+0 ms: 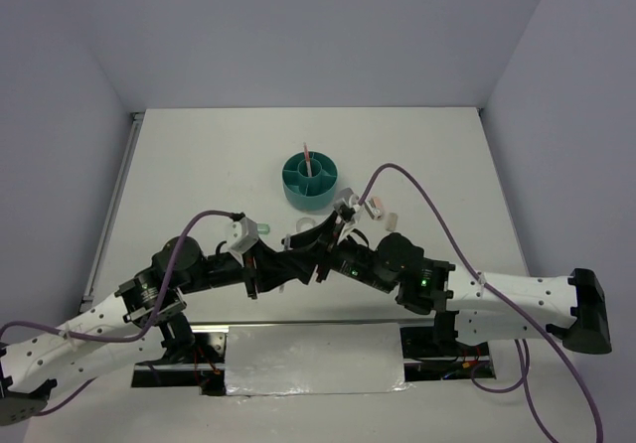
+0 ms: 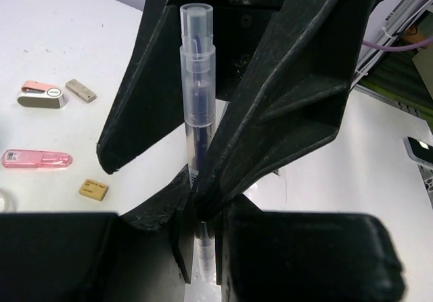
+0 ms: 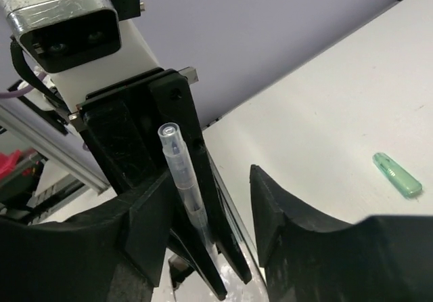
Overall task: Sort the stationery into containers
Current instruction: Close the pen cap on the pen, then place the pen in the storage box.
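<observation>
White tabletop (image 1: 199, 165) and pale walls frame the top view. Both arms reach inward and meet, the left gripper (image 1: 286, 262) nose to nose with the right gripper (image 1: 318, 252); their jaws are too dark to read from this height. Beyond the left gripper stands the teal organiser (image 1: 310, 181), with a pink-red pen (image 1: 308, 155) upright in its central cup.

From the left wrist, the left gripper (image 2: 203, 231) sits closed on the lower end of the thin dark pen (image 2: 197, 99), apparently clamping it. The right gripper's fingers (image 2: 284, 99) straddle the barrel. Left of the left gripper, a pink-white piece (image 2: 40, 95), a beige piece (image 2: 81, 90), a pink eraser (image 2: 37, 158) and a tiny yellow block (image 2: 93, 189) lie on the table.

From the right wrist, the right gripper (image 3: 210, 180) is spread wide, the pen beside one finger. Well right of the left gripper lies the mint-green capsule (image 3: 397, 174).
</observation>
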Tool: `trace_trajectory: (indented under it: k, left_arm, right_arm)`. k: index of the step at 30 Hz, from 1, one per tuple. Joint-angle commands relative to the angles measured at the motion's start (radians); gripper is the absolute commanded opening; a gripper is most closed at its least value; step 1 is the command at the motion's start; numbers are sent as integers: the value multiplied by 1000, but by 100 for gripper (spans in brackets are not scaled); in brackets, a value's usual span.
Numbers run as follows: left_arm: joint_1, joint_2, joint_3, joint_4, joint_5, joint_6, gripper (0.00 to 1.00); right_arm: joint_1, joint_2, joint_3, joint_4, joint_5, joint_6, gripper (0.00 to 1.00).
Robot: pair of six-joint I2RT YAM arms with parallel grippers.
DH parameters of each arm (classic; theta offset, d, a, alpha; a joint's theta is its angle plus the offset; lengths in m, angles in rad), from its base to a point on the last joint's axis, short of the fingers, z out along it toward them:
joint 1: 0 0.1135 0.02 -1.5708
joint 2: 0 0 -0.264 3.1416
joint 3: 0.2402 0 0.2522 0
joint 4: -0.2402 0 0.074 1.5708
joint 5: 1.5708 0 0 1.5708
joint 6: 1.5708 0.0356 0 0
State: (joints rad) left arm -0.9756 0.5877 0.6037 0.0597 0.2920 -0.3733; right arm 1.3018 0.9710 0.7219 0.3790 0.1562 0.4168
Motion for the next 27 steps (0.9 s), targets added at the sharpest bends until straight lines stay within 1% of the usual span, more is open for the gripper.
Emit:
trace_trajectory:
  k: [1,2,3,4,5,7,8,9,10,11,12,13,14,15,16,17,18,19,20,21,22,23,27]
  left_arm:
    - [9,-19,24,169,-74,-12,0]
    - [9,-12,30,166,-73,-10,0]
    - [9,-9,33,161,-70,-9,0]
    - [11,-6,34,160,-76,-9,0]
    - [11,-5,36,157,-85,-12,0]
    - [11,-3,34,150,-134,-25,0]
    - [9,-3,37,138,-158,-30,2]
    - [11,-5,39,129,-187,-38,33]
    - [9,-6,41,115,-232,-61,59]
    - [9,-6,42,95,-332,-75,86]
    - [11,1,53,42,-387,-87,99]
    - [9,10,65,-2,-440,-119,99]
    - [9,46,105,-52,-529,-137,99]
    - [9,67,128,-183,-568,-154,99]
    - [9,89,149,-248,-603,-194,99]
    - [9,133,191,-314,-661,-213,99]
    - [9,152,209,-428,-680,-226,99]
    - [9,167,223,-475,-691,-242,99]
    - [9,185,240,-515,-703,-246,99]
    - [11,190,248,-585,-712,-249,99]
    - [9,196,257,-618,-718,-260,99]
    - [9,195,274,-642,-718,-260,99]
    - [8,150,257,-669,-665,-228,99]
  right_arm:
    - [30,-3,4,-117,-86,-13,54]
    - [31,1,-1,-111,-86,-9,43]
    - [28,5,1,-111,-86,-10,28]
    - [28,9,2,-114,-86,-7,4]
    - [28,9,5,-114,-80,-4,0]
    - [30,9,1,-106,-63,0,0]
    - [28,8,-1,-103,-55,-1,0]
    - [24,8,-1,-100,-46,-3,0]
    - [16,9,5,-106,-17,-6,0]
    - [8,14,10,-117,9,-7,0]
    - [-30,18,19,-147,34,-13,0]
    - [-57,23,33,-160,60,-19,0]
    - [-93,38,39,-170,100,-29,0]
    - [-136,46,47,-186,100,-30,0]
    - [-235,57,60,-187,94,-27,0]
    - [-278,79,65,-184,98,-36,0]
    - [-304,92,68,-158,118,-58,0]
    - [-343,110,83,-141,144,-90,0]
    - [-357,153,94,-125,176,-167,0]
    - [-366,178,106,-79,186,-208,0]
    - [-380,205,128,-53,189,-239,0]
    - [-410,253,139,-31,184,-281,0]
    - [-492,347,218,30,108,-320,0]
